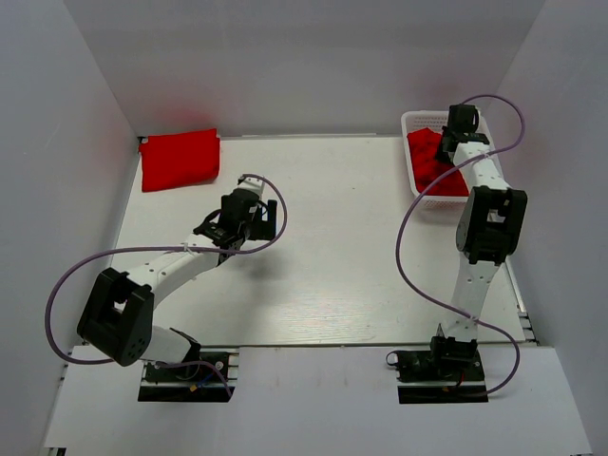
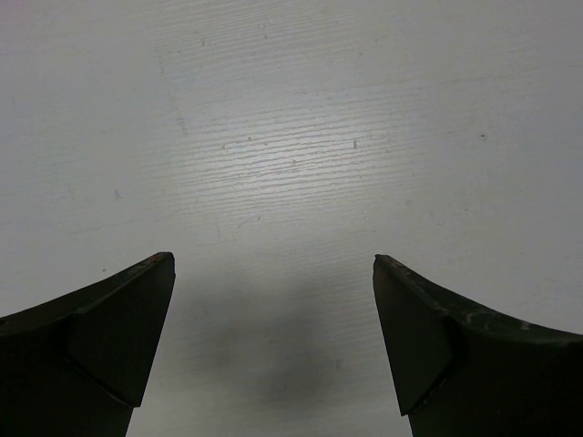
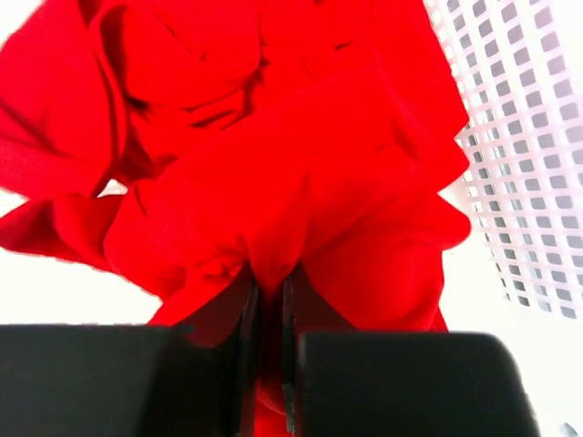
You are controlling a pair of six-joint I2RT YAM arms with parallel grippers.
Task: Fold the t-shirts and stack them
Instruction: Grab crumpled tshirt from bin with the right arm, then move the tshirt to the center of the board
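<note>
At the far left corner of the table (image 1: 332,247), against the back wall, lies a folded shirt (image 1: 180,159). It is flat and roughly rectangular. Its long axis runs left to right along the wall, with the right end a touch farther back (which edge is the collar cannot be told).

Nearer the middle, the left gripper (image 1: 222,233) hangs over bare table, well apart from the folded shirt. In its wrist view the left gripper (image 2: 273,264) looks down at a slant at white tabletop. Its two dark fingers (image 2: 109,337) are spread wide with nothing between them, and a soft shadow lies below.

At the far right corner sits a white lattice basket (image 1: 418,119), and crumpled shirts (image 1: 426,163) fill it. They are a loose red heap of folds with no clear long axis and no direction to read (sleeves and hems are lost in the bunching).

The right arm reaches over the basket, and the right gripper (image 1: 445,144) points down into the heap. In its wrist view the right gripper (image 3: 269,291) has its fingers (image 3: 244,319) pressed nearly together. They pinch a ridge of red cloth from the crumpled shirts (image 3: 273,137), and the fabric puckers toward the narrow gap. The basket wall (image 3: 510,137) shows at the right of that view.
</note>
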